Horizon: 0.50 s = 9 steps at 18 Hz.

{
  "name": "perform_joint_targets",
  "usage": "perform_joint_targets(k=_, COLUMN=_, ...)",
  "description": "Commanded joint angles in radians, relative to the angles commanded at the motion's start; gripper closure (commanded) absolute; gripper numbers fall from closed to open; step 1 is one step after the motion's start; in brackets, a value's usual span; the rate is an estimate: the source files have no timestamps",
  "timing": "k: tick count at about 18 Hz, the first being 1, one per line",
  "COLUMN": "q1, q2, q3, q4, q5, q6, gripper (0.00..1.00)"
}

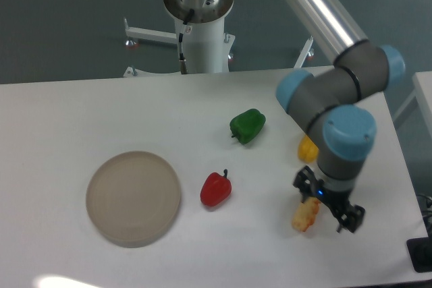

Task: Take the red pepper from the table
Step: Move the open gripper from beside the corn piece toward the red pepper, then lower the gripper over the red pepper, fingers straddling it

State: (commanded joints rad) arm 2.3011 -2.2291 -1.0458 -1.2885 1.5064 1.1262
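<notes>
The red pepper (216, 189) lies on the white table (61, 126), just right of the round plate, with its dark stem pointing up. My gripper (327, 202) points down at the table's right side, well to the right of the red pepper and apart from it. Its two black fingers (302, 182) stand spread, so it looks open. A bumpy yellow-orange item (305, 215) lies just beside its lower left, and nothing is clamped between the jaws.
A round beige plate (133, 197) sits left of the red pepper. A green pepper (248, 126) lies behind it. A yellow pepper (307, 148) is partly hidden by the arm's wrist (345, 141). The table's right edge is close to the gripper.
</notes>
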Motion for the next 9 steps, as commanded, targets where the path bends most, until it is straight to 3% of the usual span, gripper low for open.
perform_joint_targets(k=6, q1=-0.034, q2=0.147, q3=-0.256, q4=0.012, q5=-0.025, q6=-0.184, gripper=0.0)
perform_joint_targets(k=9, q1=-0.087, q2=0.157, q3=-0.301, q4=0.02, q5=-0.025, q6=-0.278, gripper=0.0)
